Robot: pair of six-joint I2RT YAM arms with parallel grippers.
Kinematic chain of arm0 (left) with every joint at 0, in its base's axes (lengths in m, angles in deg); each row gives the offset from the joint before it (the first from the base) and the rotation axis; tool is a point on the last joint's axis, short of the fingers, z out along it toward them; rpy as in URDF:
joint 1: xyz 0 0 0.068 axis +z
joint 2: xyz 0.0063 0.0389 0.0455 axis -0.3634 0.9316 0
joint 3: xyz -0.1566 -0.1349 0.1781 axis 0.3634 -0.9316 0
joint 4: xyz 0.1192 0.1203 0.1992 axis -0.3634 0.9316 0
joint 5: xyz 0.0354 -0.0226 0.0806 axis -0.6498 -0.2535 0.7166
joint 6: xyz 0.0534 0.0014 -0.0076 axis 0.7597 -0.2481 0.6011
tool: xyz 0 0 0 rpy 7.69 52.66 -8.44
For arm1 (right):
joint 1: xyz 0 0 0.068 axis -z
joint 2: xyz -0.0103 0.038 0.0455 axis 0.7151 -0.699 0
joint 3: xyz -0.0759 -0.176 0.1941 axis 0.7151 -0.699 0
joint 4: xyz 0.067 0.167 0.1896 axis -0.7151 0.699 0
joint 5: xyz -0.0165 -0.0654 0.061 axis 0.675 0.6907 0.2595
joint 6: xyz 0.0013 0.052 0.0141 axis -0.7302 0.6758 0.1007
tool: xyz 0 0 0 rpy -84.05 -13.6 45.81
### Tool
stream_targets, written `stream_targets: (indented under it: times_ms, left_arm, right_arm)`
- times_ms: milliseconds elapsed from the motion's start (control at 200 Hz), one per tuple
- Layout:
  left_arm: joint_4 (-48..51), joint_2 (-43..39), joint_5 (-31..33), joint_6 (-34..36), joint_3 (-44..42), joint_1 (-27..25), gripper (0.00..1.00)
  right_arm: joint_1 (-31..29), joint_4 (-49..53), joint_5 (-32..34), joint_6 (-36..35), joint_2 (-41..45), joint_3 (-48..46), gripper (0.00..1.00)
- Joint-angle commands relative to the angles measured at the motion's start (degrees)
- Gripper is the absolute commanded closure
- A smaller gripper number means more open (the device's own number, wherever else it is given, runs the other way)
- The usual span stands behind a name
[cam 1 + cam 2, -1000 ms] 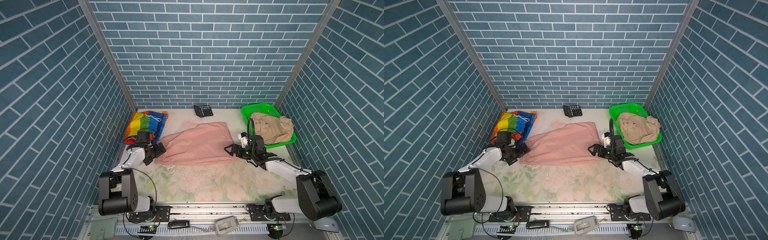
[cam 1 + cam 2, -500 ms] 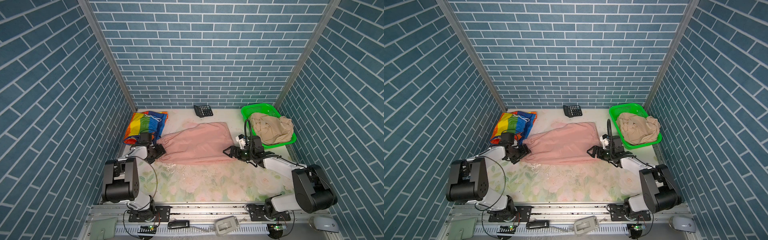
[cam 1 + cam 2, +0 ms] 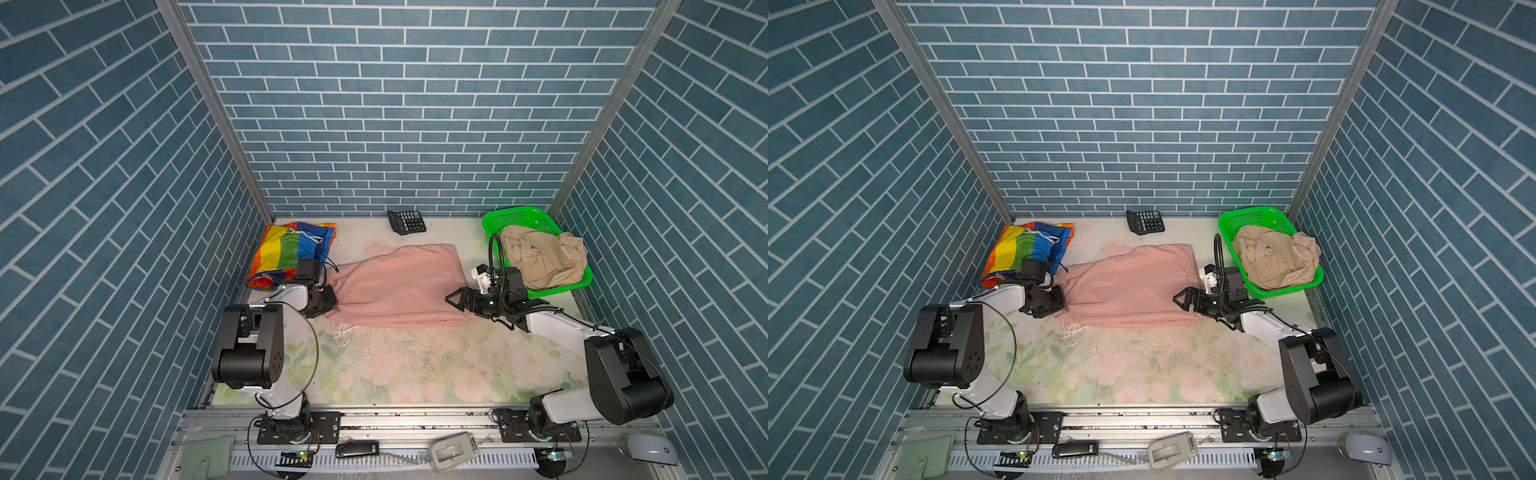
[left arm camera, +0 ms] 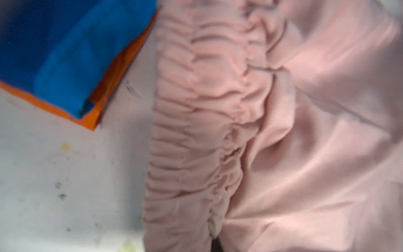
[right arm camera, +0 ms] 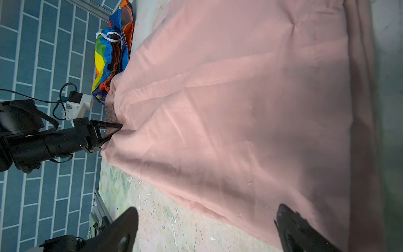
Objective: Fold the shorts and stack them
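The floral surface (image 3: 415, 365) looks just as it did a second ago. Across its middle the pink shorts (image 3: 399, 286) lie spread flat, in the same place as before.

The left arm (image 3: 286, 297) has folded in. Its big elbow block now sits closer to the waistband end of the pink shorts than it did a second back. The right arm (image 3: 557, 328) has barely shifted and reaches low to the hem end of the pink shorts.

Just beside that hem end, towards the back wall, the green basket (image 3: 519, 216) holds the beige shorts (image 3: 540, 257) in a crumpled heap, untouched. At the waistband end the rainbow shorts (image 3: 286, 253) lie bunched against the pink shorts, white drawstring on top, also unmoved. Behind the pink shorts, by the back wall, sits the calculator (image 3: 406, 221), same as before.

Now the big change: the left jaws, gaping a second ago, have snapped together on the gathered waistband of the pink shorts. The right wrist view shows them pinching the cloth into a point. The left wrist view is blurred, filled with waistband ruffles.

The right jaws are still spread wide over the near hem corner of the pink shorts, one side over cloth, one over bare surface, gripping nothing.
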Motion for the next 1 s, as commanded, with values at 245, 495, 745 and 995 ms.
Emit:
stream_targets:
  times_ms: [245,495,745,995]
  left_arm:
    - [12.97,-6.17,6.26,3.55,4.17,-3.56,1.0]
    - [23.5,-6.77,14.69,7.22,16.1,-10.7,1.0]
    - [25.5,-5.71,15.58,7.23,20.88,-12.61,1.0]
    - [25.86,-5.38,15.94,6.97,22.74,-13.62,1.0]
  right_arm:
    - [0.23,5.65,2.66,-2.63,2.29,1.98,0.01]
    - [-6.05,-1.85,1.0,2.6,0.06,4.65,0.01]
    - [-17.57,-27.82,-0.31,17.39,-11.42,4.95,0.01]
    - [-28.21,-36.01,2.32,23.37,-22.14,12.04,0.01]
